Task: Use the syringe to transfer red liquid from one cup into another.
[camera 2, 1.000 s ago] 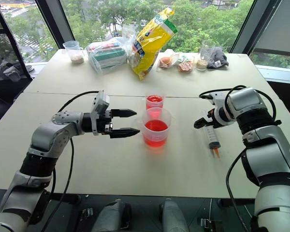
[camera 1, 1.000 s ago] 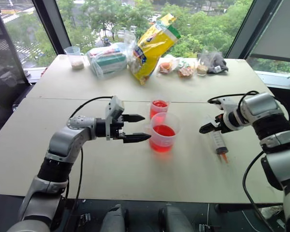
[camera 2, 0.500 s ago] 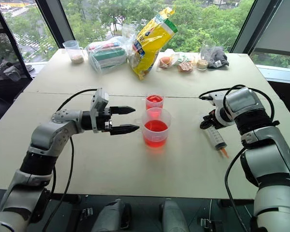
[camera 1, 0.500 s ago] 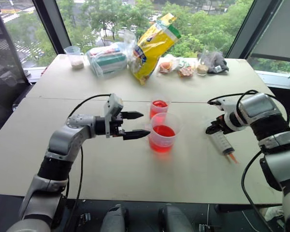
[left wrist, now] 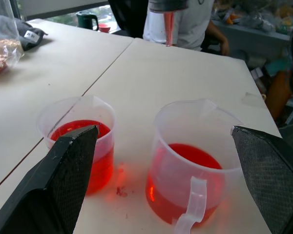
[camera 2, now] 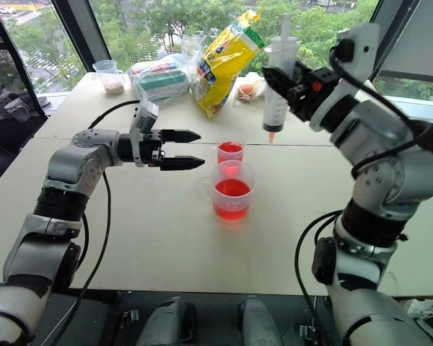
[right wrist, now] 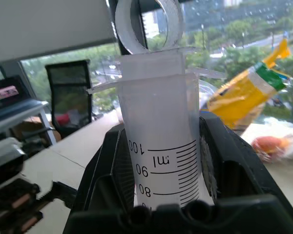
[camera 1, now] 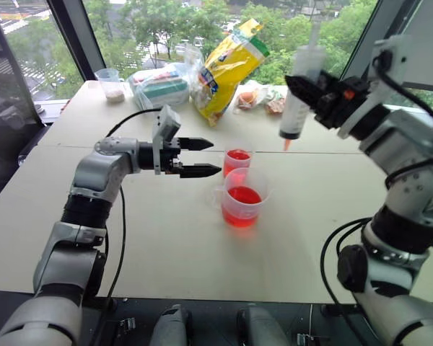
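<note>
My right gripper (camera 1: 304,85) is shut on the barrel of the syringe (camera 1: 297,108). It holds the syringe upright in the air, white plunger up and orange nozzle down, above the table behind and to the right of the cups. The printed marks on the syringe (right wrist: 158,146) show between the pads. The wide handled cup (camera 1: 244,198) and, just behind it, the narrower cup (camera 1: 237,160) both hold red liquid (left wrist: 193,158). My left gripper (camera 1: 215,157) is open and level. It points right, a little left of the narrower cup and slightly above it.
Along the far edge of the table (camera 1: 166,245) lie a yellow bag (camera 1: 227,68), a wrapped package (camera 1: 159,86), a clear cup of beige grains (camera 1: 113,85), small snack bags (camera 1: 274,102) and a dark bundle (camera 1: 322,94). A person (left wrist: 185,22) stands beyond the table's right end.
My right gripper has lifted the syringe off the table, swinging up and leftward until it stands nozzle down. My left gripper has risen a little and moved forward.
</note>
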